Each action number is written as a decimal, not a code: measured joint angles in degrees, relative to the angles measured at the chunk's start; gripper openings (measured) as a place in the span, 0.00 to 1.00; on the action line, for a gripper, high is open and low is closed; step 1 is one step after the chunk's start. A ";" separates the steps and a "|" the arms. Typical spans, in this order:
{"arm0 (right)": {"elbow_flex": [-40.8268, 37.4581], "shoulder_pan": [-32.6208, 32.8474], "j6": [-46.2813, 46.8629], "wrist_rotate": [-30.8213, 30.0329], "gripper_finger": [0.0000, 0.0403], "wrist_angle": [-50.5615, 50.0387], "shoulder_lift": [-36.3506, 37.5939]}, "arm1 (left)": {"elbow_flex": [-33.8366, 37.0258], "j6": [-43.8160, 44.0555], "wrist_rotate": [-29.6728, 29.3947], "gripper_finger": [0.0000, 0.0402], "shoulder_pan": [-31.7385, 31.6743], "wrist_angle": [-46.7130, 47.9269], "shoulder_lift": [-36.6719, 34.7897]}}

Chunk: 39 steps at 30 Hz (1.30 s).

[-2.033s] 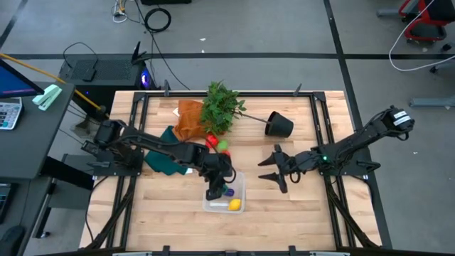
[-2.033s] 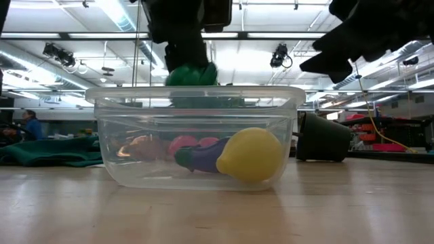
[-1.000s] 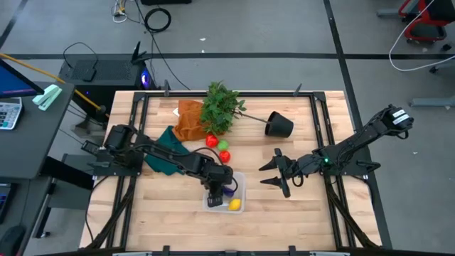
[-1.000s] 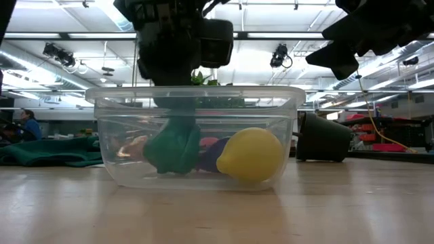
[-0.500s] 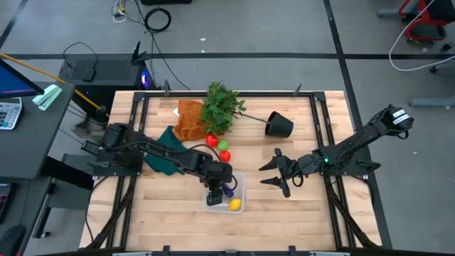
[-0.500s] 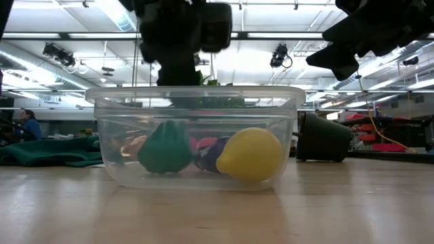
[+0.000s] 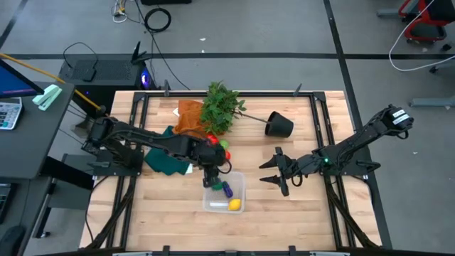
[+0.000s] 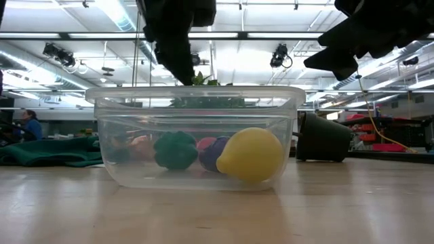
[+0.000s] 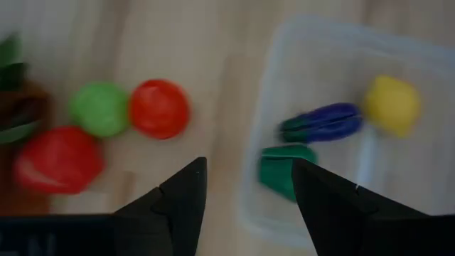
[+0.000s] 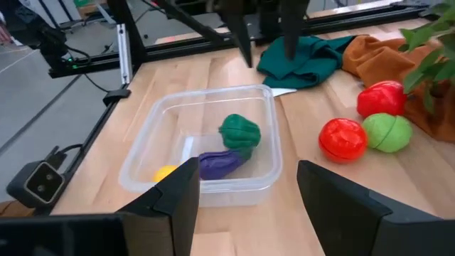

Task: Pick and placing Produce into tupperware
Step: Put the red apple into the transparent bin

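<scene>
The clear tub (image 7: 237, 193) sits on the wood table. In it lie a dark green piece (image 10: 239, 131), a purple piece (image 10: 222, 162) and a yellow piece (image 10: 165, 173). Outside it, on the far side, lie a red piece (image 9: 158, 108), a light green piece (image 9: 99, 108) and another red piece (image 9: 57, 158). My left gripper (image 9: 245, 186) is open and hangs above the tub's far-left rim, holding nothing. My right gripper (image 7: 272, 171) is open and hovers to the right of the tub.
A leafy plant (image 7: 222, 107) and its tipped black pot (image 7: 279, 125) lie at the far side, beside an orange cloth (image 7: 188, 117) and a dark green cloth (image 7: 165, 158). Bare wood lies near and to the right of the tub.
My left gripper went down into the tub with the dark green piece and let it go. It then rose out and moved toward the far edge. The green piece now lies on the tub floor beside the purple one. My right arm barely moved.
</scene>
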<state>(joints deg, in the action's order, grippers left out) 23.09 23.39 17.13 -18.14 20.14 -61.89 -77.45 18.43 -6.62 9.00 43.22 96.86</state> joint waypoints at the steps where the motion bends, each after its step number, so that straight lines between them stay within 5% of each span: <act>1: 0.00 -0.03 -0.06 -0.12 0.48 0.00 0.00 | 0.00 -0.71 -0.75 0.52 -0.40 0.86 0.00; 15: -0.02 -0.03 -0.35 -1.09 0.48 -0.02 0.00 | 0.02 -5.34 -5.50 0.51 -8.70 5.72 0.11; 26: 0.00 -0.01 -0.33 -1.13 0.48 -0.37 0.00 | 6.61 8.38 -14.46 0.52 -11.22 5.15 0.11; 39: -0.01 -0.02 -0.31 -2.55 0.48 -0.42 0.00 | 20.92 14.40 -18.83 0.56 -8.75 -16.54 -0.24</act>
<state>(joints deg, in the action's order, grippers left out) 23.08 23.37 16.82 -20.69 19.72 -61.89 -56.54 32.83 -25.46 0.25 26.68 96.62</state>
